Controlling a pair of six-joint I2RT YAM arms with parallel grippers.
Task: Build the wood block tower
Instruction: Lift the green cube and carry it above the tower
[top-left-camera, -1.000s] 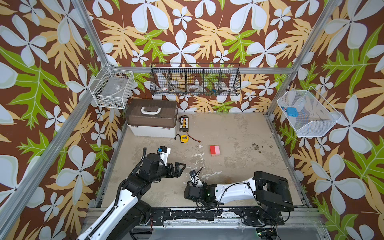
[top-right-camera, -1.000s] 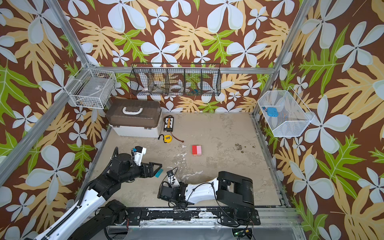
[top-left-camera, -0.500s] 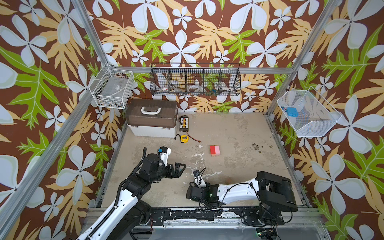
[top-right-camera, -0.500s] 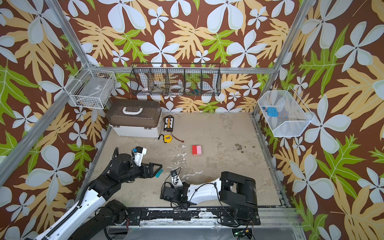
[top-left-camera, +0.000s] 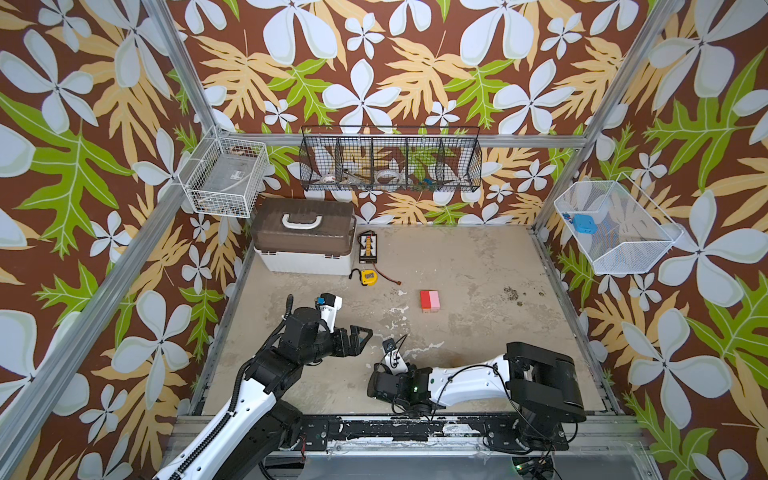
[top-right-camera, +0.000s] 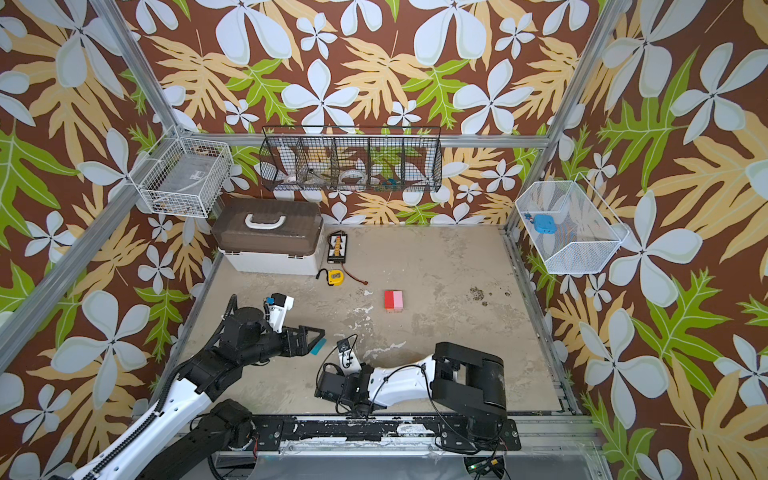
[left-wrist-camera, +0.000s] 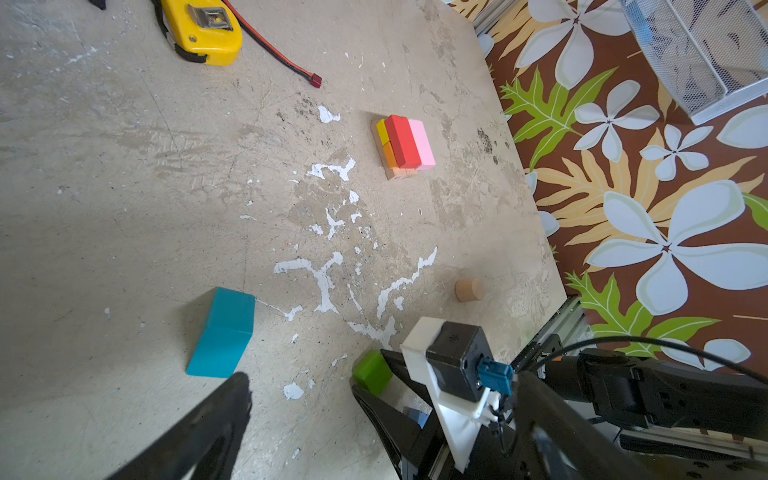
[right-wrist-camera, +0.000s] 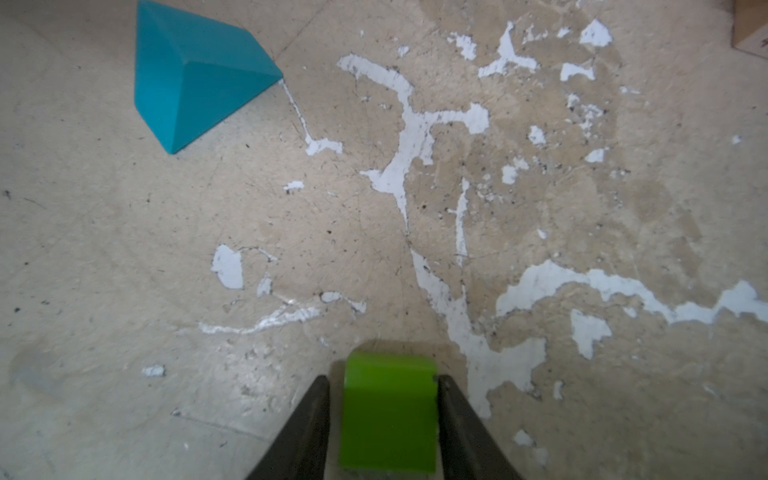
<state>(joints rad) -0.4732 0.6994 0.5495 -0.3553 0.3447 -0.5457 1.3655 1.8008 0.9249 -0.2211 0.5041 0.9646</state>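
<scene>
table (top-left-camera: 478, 257): worn beige, flaking white
walls (top-left-camera: 415, 75): brown floral wallpaper everywhere lol
right fingers (right-wrist-camera: 307, 428): around small green wood block (right-wrist-camera: 388, 411), gap one side
left fingers (left-wrist-camera: 216, 424): spread wide, empty

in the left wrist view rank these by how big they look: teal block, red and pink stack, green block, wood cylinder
1. teal block
2. red and pink stack
3. green block, partly hidden
4. wood cylinder

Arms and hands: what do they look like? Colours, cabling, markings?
Left arm and right arm: white link shells, black joint housings. Black ribbed cable conduit runs along the left; thin black cables loop over the right. Left hand and right hand are black, with tapered fingers. Each wrist has a white camera bracket with a teal connector. No markings legible.
</scene>
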